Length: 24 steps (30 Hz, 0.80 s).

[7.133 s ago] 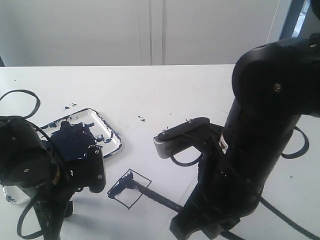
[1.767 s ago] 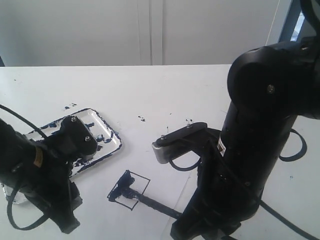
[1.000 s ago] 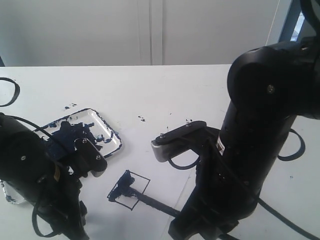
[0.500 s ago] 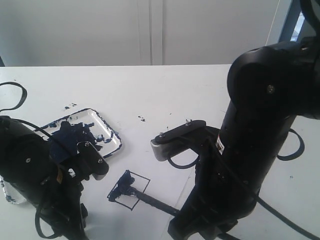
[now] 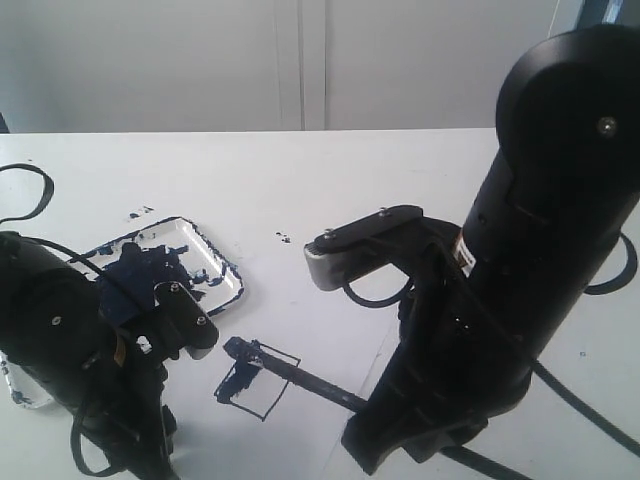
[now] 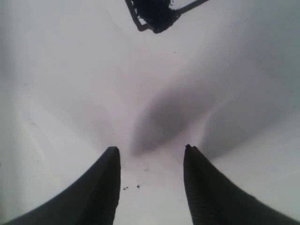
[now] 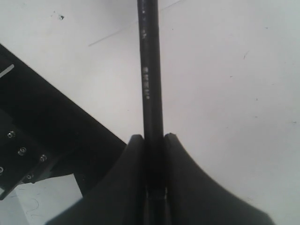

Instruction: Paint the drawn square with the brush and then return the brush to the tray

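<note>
Pinching the brush (image 7: 149, 70), right fingers (image 7: 125, 187) nearly meet; left fingers (image 6: 101, 187) spread empty.

I see the drawn square (image 5: 270, 392) as a thin black outline on white paper, standing like a diamond in the exterior view. Its left part is smeared with dark blue-black paint and the rest is still white. The brush (image 5: 310, 381) is long, thin and black and slants low across the square. Its paint-clotted tip is at the square's upper left edge, and its handle is clamped in my right gripper (image 7: 150, 138). I can't tell whether the bristles touch the paper. The tray (image 5: 218, 262) is white and rounded with a raised rim, blotched with dark blue paint and one big blob. It lies near the square, up and to the left, not touching it.
</note>
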Motion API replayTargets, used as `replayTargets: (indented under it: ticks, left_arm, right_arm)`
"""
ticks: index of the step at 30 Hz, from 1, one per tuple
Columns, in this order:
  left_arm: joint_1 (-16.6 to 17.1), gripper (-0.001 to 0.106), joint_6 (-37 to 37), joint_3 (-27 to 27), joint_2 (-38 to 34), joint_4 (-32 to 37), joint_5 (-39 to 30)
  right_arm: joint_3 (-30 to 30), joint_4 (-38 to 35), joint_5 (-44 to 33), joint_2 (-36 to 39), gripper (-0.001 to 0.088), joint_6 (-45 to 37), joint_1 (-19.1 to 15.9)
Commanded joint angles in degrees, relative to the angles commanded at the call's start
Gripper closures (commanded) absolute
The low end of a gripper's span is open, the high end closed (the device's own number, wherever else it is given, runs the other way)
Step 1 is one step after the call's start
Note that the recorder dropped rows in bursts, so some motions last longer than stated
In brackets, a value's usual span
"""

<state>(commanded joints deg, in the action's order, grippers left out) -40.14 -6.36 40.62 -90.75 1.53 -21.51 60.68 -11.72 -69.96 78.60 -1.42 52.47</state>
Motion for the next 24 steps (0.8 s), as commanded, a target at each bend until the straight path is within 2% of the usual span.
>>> replayTargets:
  ticks: [12,24]
  left_arm:
    - [0.0,0.057,0.0,0.0,-2.92,-0.36,-0.09]
    - [0.0,0.057,0.0,0.0,-2.94,-0.58,-0.29]
  right_arm:
    - [0.0,0.0,0.0,0.0,0.0868,0.0,0.0]
    - [-0.2,2.13,0.0,0.92,0.0868,0.0,0.0]
